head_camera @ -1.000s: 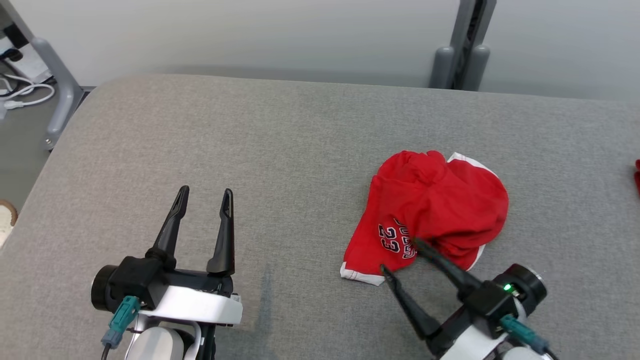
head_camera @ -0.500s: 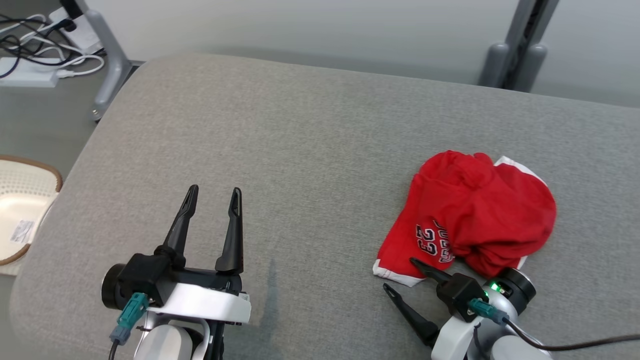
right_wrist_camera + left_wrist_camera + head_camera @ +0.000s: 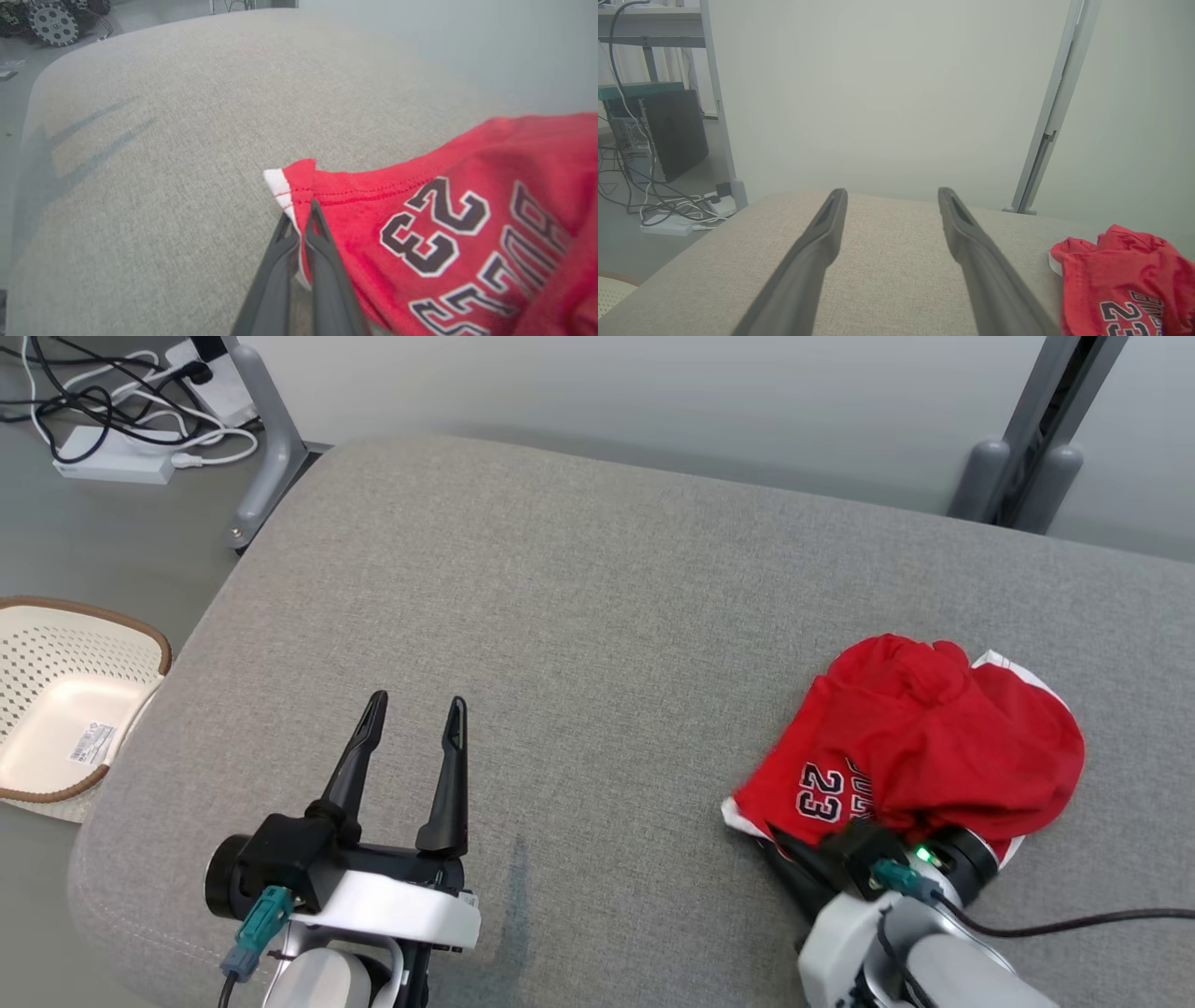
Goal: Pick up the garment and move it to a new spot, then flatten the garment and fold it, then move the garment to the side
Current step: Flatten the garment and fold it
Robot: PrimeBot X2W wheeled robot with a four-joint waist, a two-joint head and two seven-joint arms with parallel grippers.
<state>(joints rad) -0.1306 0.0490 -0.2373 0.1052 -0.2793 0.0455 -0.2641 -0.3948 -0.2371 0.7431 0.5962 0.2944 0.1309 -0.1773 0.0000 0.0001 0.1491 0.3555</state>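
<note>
Grip on jersey hem, lift and fold all to come

Pickup looks like the step in hand. The right gripper (image 3: 300, 212) has its fingers clenched on the white-trimmed corner of the garment (image 3: 934, 747). The garment lies in a crumpled heap on the bench (image 3: 579, 616), at about four o'clock in the head view. The bulk of it rests on the surface, so carrying it to a new spot, flattening, folding and setting it aside are all left. The left gripper (image 3: 417, 700) hovers at seven o'clock, its fingers spread and holding nothing, well apart from the cloth.

The garment is a soft red jersey, limp and bunched into rounded folds. It has a stitched hem, white edging and a dark "23" outlined in white. The bench is padded and round-cornered, covered in coarse grey woven fabric. A perforated cream basket (image 3: 65, 709) with a brown rim sits on the floor at nine o'clock.
</note>
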